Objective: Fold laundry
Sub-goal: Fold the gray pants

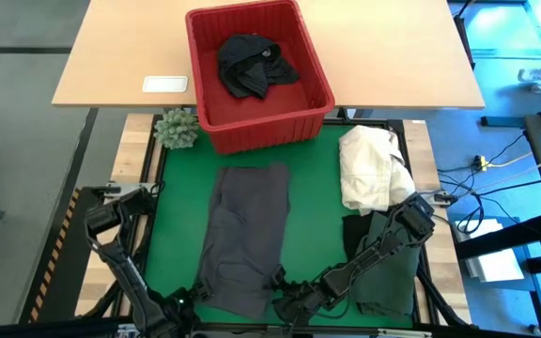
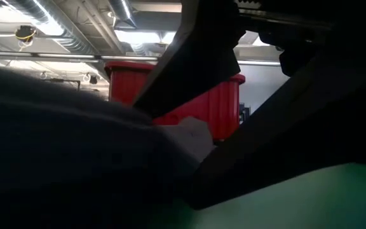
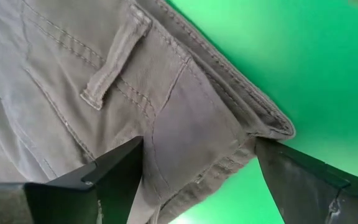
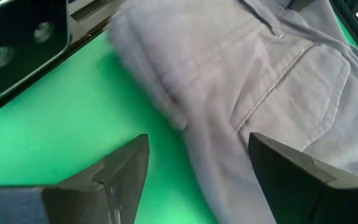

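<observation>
Dark grey trousers (image 1: 247, 235) lie flat on the green mat (image 1: 177, 235), waist end toward the near edge. My left gripper (image 3: 199, 146) is open over the near left corner of the waistband (image 3: 253, 118), by a belt loop (image 3: 114, 62); in the high view this gripper (image 1: 198, 294) is at the trousers' near left. My right gripper (image 4: 199, 140) is open over the trousers' near right edge (image 4: 229, 143); in the high view it (image 1: 285, 299) is at the near right. A black garment (image 1: 252, 64) lies in the red basket (image 1: 313, 103). A dark green garment (image 1: 388, 272) lies under the right arm. My left gripper has one finger on each side of the waistband corner (image 3: 229, 155), slanting down from above; I cannot tell whether the fingers touch the cloth. My right gripper straddles the trousers' edge (image 4: 216, 168) in the same way, and touch cannot be told there either.
A cream-white cloth heap (image 1: 372, 169) lies on the mat's far right. A small green plant (image 1: 177, 129) stands left of the basket, and a white card (image 1: 165, 84) lies on the wooden table behind. The low view is mostly blocked by an arm and grey cloth.
</observation>
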You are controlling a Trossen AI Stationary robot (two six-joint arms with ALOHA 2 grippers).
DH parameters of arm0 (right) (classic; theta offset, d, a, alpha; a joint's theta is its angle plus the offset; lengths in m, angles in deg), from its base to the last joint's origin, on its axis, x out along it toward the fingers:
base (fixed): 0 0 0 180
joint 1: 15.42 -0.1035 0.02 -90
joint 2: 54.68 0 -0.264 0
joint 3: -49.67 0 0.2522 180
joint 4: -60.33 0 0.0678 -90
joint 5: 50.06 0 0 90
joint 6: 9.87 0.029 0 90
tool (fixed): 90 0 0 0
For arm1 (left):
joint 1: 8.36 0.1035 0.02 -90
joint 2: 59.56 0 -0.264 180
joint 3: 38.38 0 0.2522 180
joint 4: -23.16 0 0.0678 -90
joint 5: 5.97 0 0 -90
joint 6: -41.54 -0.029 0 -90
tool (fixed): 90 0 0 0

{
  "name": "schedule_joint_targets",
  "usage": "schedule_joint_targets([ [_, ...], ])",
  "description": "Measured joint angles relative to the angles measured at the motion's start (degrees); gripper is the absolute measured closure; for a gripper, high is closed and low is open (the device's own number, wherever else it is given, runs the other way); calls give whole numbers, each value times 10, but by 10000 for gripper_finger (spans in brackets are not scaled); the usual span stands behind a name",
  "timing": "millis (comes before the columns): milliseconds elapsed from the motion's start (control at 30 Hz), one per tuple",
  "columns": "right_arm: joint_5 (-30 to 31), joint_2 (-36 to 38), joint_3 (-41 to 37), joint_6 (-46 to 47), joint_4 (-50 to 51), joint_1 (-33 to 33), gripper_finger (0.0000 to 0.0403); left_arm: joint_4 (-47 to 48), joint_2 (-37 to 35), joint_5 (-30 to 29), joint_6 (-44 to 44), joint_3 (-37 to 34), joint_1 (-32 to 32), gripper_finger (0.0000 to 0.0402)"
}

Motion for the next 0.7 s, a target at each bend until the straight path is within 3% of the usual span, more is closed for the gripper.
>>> schedule_joint_targets([
  [367, 0, 0, 0, 18, -5, 11, 127, 63, 1, 1, 18, 51, -4, 95],
  [700, 0, 0, 0, 18, -13, 11, 127, 70, 19, 22, -13, 17, -18, 95],
])
